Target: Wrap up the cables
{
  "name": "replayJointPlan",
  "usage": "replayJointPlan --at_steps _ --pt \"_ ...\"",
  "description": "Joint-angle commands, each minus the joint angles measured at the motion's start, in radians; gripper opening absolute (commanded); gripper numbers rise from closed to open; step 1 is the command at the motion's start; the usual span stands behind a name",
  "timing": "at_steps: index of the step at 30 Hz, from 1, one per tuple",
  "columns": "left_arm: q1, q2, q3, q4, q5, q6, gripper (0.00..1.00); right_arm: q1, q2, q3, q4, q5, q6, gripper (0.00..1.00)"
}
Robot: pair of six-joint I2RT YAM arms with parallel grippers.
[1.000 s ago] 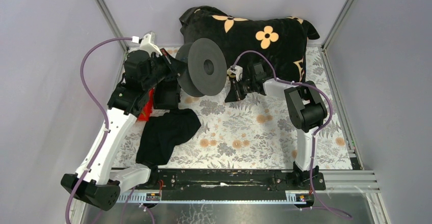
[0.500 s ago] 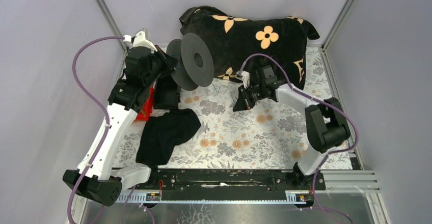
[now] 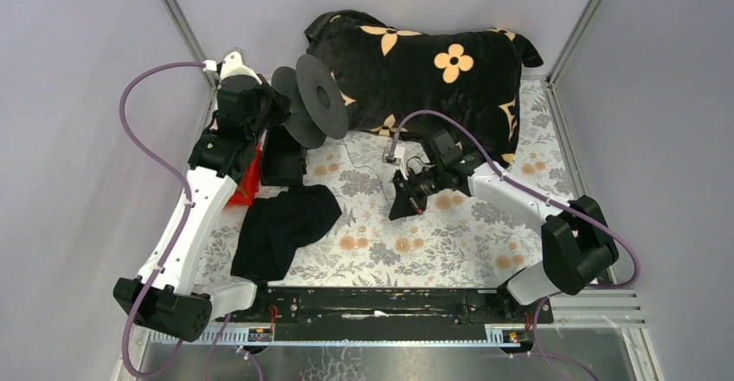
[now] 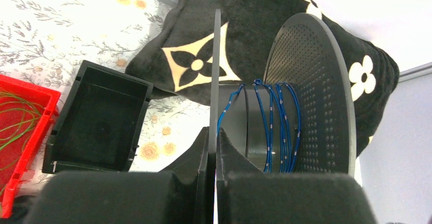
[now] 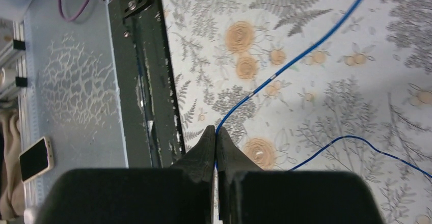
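A big black disc-shaped spool (image 3: 312,104) hangs in the air at the back left, in front of the black flowered cushion. My left gripper (image 3: 279,108) is shut on one thin flange of the spool (image 4: 215,81). Several turns of thin blue cable (image 4: 277,127) lie around the spool's core. My right gripper (image 3: 400,206) is shut on the blue cable (image 5: 285,66) above the middle of the flowered mat. From the fingertips (image 5: 209,137) the cable runs up and away, and a second loop lies on the mat (image 5: 356,142).
A black flowered cushion (image 3: 433,61) fills the back. A black open box (image 4: 97,119) and a red tray (image 4: 25,127) with thin yellow-green wire lie at the left. A black cloth (image 3: 281,225) lies front left. A black rail (image 3: 381,303) runs along the near edge.
My left gripper has carried the spool back and to the left. My right gripper has drawn the cable forward, away from the spool, as the right arm swung out.
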Motion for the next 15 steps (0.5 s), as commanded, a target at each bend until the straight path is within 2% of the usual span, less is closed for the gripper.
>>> replayJointPlan --at_steps 1,15 --pt "0.008 -0.001 0.032 0.118 -0.078 0.019 0.0 0.069 -0.067 0.041 -0.063 -0.029 -0.079 0.0" --pt "-0.009 0.024 0.001 0.147 -0.125 0.148 0.0 0.203 -0.07 0.299 -0.212 -0.044 -0.158 0.0"
